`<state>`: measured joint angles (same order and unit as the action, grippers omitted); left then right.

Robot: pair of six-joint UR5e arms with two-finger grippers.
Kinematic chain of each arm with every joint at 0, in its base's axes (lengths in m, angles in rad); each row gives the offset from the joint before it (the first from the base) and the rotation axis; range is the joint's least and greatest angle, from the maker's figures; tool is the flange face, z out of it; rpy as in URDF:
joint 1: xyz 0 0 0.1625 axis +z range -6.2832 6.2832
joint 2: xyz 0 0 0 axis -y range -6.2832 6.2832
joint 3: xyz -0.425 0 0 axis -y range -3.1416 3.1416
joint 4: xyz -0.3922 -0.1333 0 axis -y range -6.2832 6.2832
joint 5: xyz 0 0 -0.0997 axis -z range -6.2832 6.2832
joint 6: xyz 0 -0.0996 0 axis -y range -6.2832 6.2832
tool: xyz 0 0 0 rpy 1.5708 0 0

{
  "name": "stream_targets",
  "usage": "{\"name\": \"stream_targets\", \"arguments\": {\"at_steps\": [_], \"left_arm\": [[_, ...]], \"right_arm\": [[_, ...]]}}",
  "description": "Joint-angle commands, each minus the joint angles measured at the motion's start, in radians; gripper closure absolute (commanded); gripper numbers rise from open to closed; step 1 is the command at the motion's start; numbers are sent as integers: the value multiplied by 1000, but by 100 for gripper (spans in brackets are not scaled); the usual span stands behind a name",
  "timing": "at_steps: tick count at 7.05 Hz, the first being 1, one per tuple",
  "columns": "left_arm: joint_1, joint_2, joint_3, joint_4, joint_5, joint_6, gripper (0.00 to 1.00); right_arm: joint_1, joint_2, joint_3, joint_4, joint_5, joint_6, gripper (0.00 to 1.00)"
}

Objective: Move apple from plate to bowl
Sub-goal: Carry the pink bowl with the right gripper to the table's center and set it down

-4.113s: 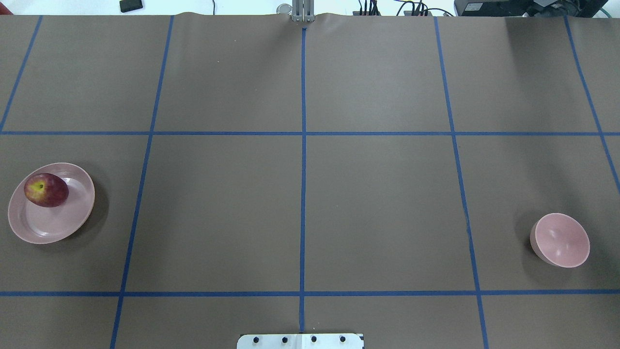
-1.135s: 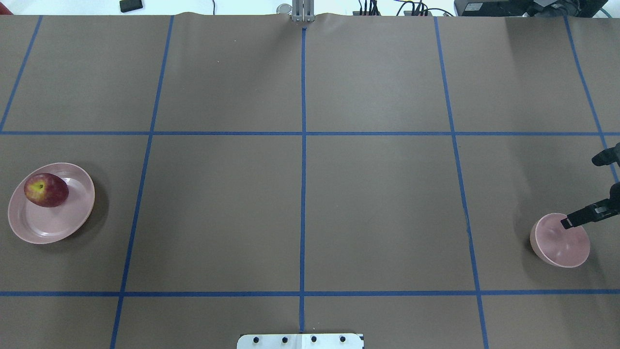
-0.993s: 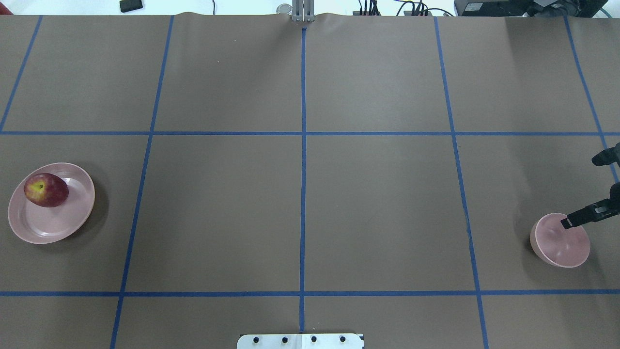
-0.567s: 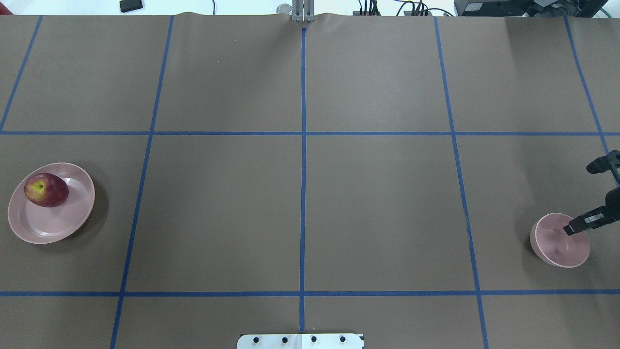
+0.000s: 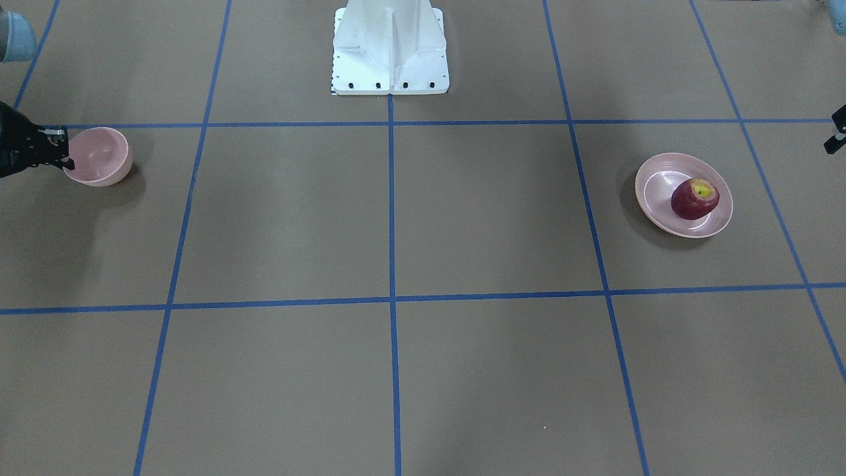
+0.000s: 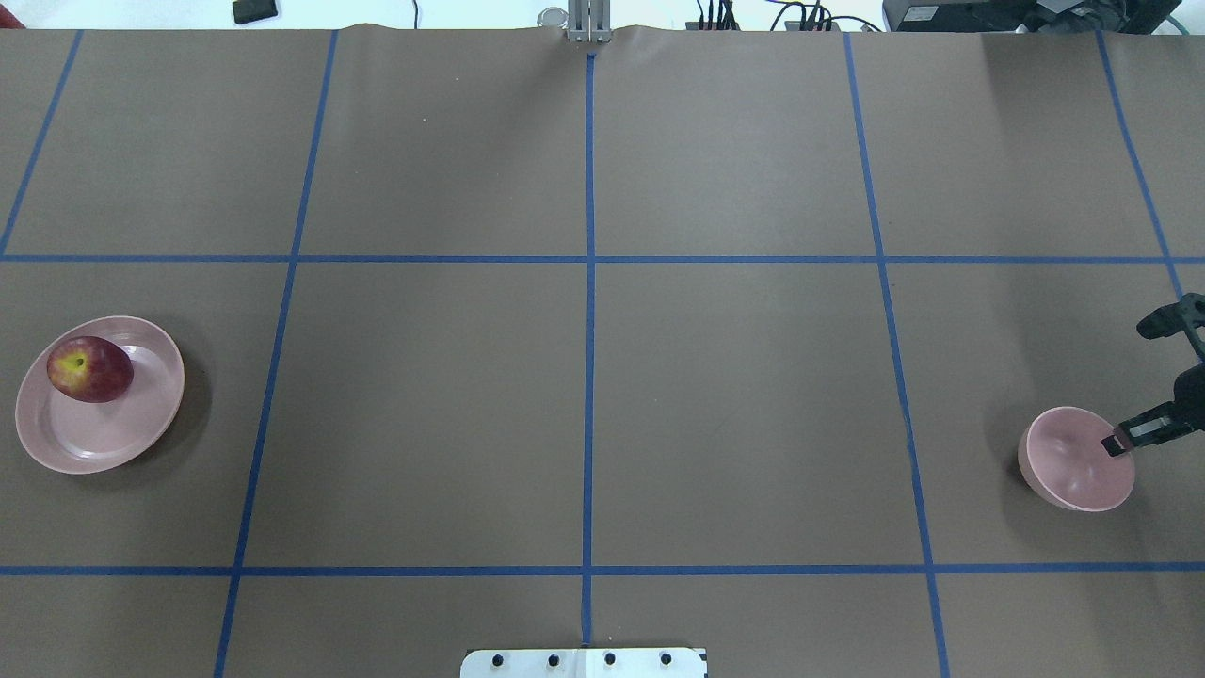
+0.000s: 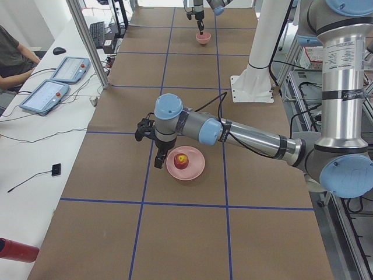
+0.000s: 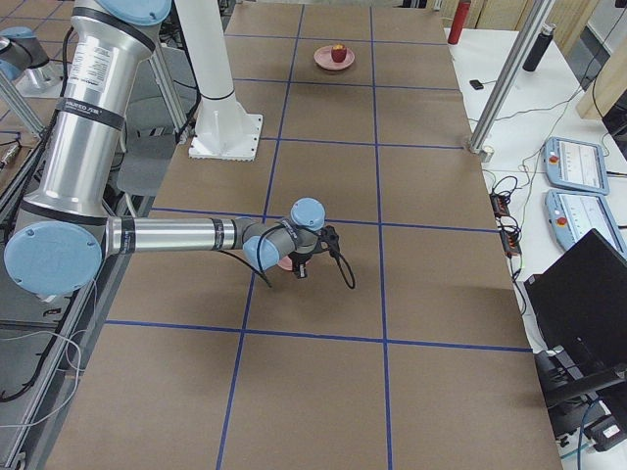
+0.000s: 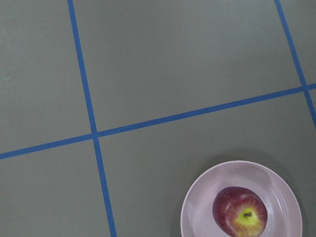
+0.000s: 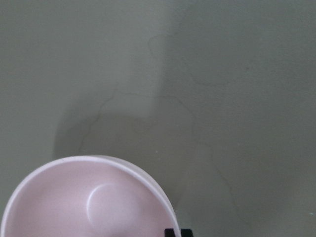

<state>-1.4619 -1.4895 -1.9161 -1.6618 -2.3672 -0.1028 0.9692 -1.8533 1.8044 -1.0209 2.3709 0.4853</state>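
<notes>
Overhead and front-facing cameras look steeply down from opposite sides of the plate; the left wrist camera views it close.

Before me: dark red round apple, yellow-green at its stem; pale pink shallow plate and deep bowl; brown paper tabletop gridded with blue tape.

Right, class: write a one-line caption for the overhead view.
Apple on plate at left; right end effector at rim of bowl, far right.
</notes>
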Motion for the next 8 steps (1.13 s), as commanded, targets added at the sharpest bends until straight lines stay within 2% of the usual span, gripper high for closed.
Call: {"name": "stream_targets", "arguments": {"at_steps": [1, 3, 4, 5, 6, 7, 8], "left_arm": [[0, 0, -1, -1, -1, 0, 2], [0, 0, 2, -1, 0, 0, 2], [0, 0, 3, -1, 0, 0, 2], [0, -1, 12, -3, 0, 0, 2], [2, -3, 15, -3, 0, 0, 2], [2, -3, 15, -3, 0, 0, 2], [3, -5, 17, -3, 0, 0, 2]], "right_arm": [[92, 70, 35, -55, 115, 4, 100], [108, 446, 29, -465, 102, 56, 100], [95, 633, -5, -631, 72, 68, 100], [67, 796, -104, -680, 59, 144, 100], [24, 933, -237, -661, 56, 227, 100], [-21, 1047, -373, -580, 33, 334, 100], [-80, 1154, -527, -459, -40, 463, 100]]}}
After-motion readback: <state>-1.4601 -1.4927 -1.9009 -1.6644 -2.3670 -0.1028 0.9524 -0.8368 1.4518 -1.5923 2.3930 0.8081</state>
